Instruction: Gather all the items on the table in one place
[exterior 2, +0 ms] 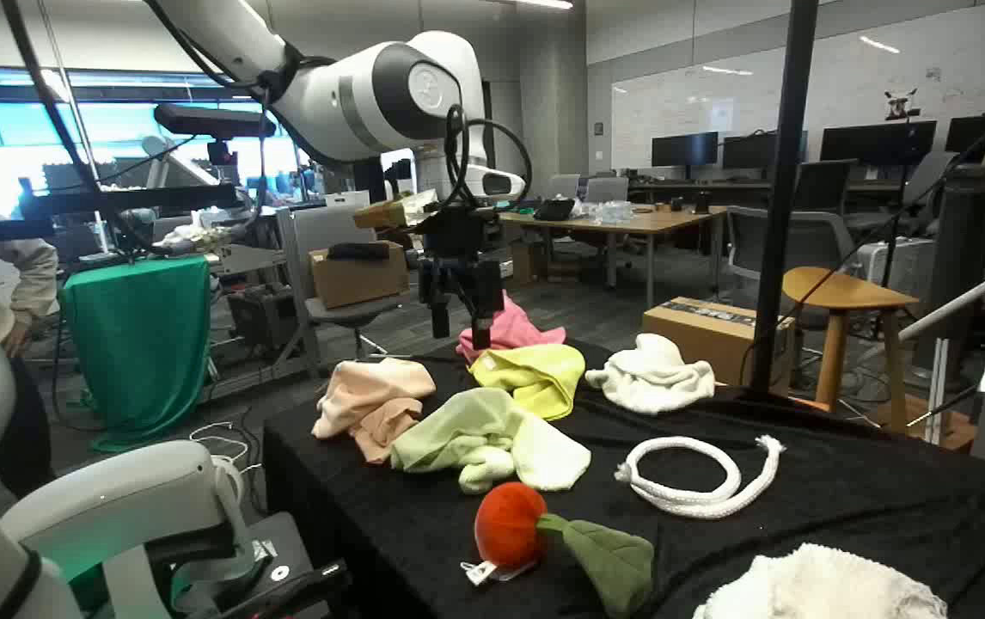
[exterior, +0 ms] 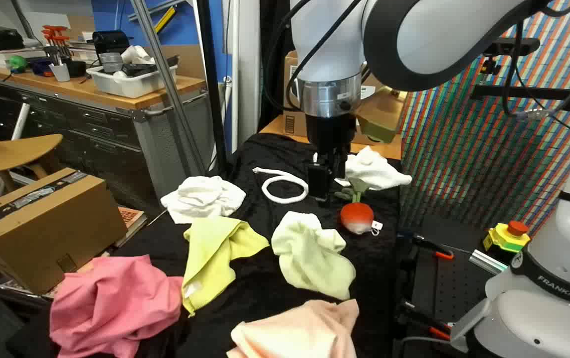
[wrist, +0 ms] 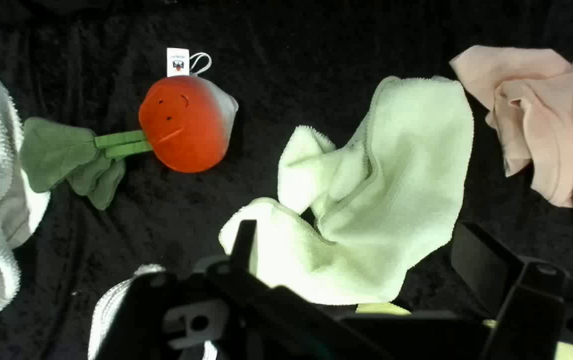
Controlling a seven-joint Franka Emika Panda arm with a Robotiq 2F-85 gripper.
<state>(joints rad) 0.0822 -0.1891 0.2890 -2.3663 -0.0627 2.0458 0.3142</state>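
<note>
Clock face centred on the middle of the black fabric-covered worktop (exterior: 377,283) in an exterior view; twelve at the far end. Items judged not yet gathered. Nearest, at six, the peach soft cloth rag (exterior: 300,332) is noted. The pink crumpled cloth rag (exterior: 116,304) is seen towards half past eight, near the edge; it could be pushed off by a low sideways approach. At centre the pale yellow-green cloth rag (exterior: 315,257) is found. Above the worktop the black two-fingered pincer (exterior 2: 461,333) is held with fingers spread, nothing gripped; if lowered too far, the worktop's fabric could be pinched and everything dragged. At nine the bright yellow-green folded cloth rag (exterior: 214,251) is seen; at half past one, the red round plush vegetable with green leaves (exterior: 356,217), which could be rolled away if struck off-centre. A white towelling rag (exterior: 204,197) is recorded at ten. At eleven the thin white rope ring (exterior: 285,200) could be missed, being low and flat. Farthest, at one, a second white towelling rag (exterior: 377,171) is seen, the leaves just beside it; both could be snagged together.
</note>
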